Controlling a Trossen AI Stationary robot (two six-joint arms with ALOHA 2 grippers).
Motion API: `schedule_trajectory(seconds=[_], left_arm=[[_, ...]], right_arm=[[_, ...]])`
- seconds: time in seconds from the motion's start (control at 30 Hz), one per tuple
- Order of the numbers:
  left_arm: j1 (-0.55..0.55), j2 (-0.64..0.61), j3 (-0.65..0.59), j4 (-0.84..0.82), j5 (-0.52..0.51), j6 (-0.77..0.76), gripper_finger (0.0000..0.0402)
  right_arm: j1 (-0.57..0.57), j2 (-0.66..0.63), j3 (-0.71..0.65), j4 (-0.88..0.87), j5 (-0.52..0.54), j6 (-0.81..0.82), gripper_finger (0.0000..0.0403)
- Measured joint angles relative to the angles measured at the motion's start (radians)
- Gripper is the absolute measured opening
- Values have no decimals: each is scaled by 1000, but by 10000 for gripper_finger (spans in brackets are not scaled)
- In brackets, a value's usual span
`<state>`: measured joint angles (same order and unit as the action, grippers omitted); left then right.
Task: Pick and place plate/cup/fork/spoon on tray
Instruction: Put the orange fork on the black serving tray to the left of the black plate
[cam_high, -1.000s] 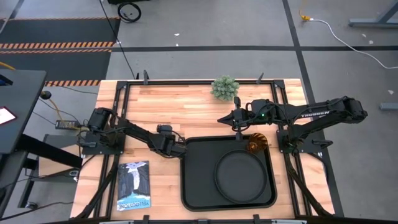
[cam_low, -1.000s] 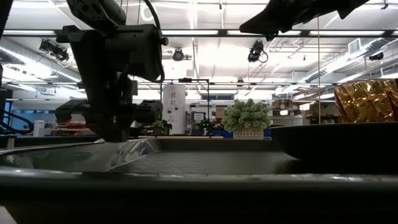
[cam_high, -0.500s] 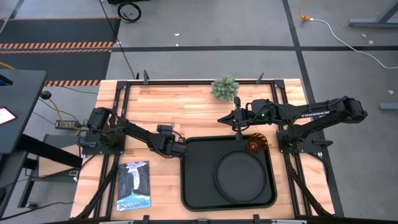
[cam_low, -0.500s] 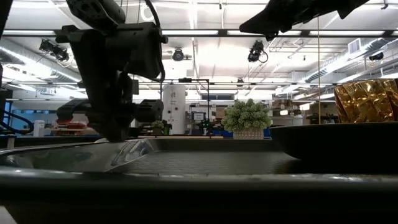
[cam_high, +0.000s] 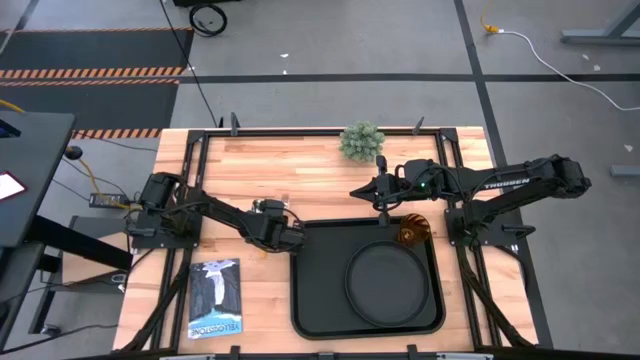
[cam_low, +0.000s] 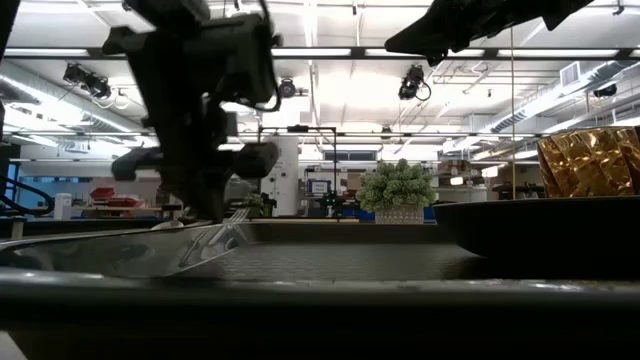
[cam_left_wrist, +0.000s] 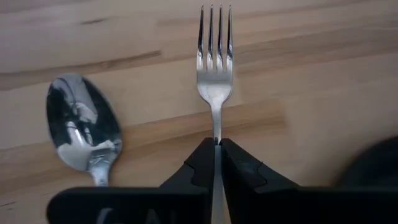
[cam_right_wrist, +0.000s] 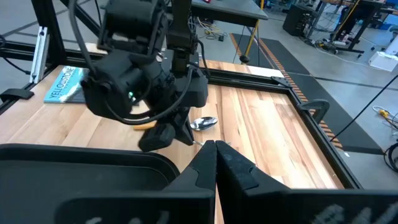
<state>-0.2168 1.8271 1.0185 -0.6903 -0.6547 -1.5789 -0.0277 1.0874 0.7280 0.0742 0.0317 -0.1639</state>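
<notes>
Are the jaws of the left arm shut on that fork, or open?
Shut: in the left wrist view the left gripper pinches the fork by its neck, tines pointing forward over the wood beside the spoon.

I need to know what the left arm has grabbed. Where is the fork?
The fork is pinched in the left gripper over the wood just off the tray's far-left corner, with the spoon lying beside it.

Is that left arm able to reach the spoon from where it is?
Probably yes: the spoon lies right beside the fork on bare wood, unobstructed. But the left tool is already shut on the fork.
</notes>
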Motion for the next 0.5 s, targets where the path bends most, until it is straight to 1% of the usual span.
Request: schedule_trajectory(seconds=[0.17, 0.27, 0.4, 0.5], left_arm=[[-10, -1, 97, -60, -2, 61, 28], [-24, -2, 144, -60, -3, 97, 27], [-62, -2, 185, -56, -3, 110, 25], [-93, -2, 188, -41, -3, 105, 26]], right_arm=[[0, -2, 0, 0, 22, -10, 7], [-1, -2, 0, 0, 28, -9, 8], [0, -2, 0, -5, 28, -4, 7], [0, -2, 0, -13, 28, 4, 7]])
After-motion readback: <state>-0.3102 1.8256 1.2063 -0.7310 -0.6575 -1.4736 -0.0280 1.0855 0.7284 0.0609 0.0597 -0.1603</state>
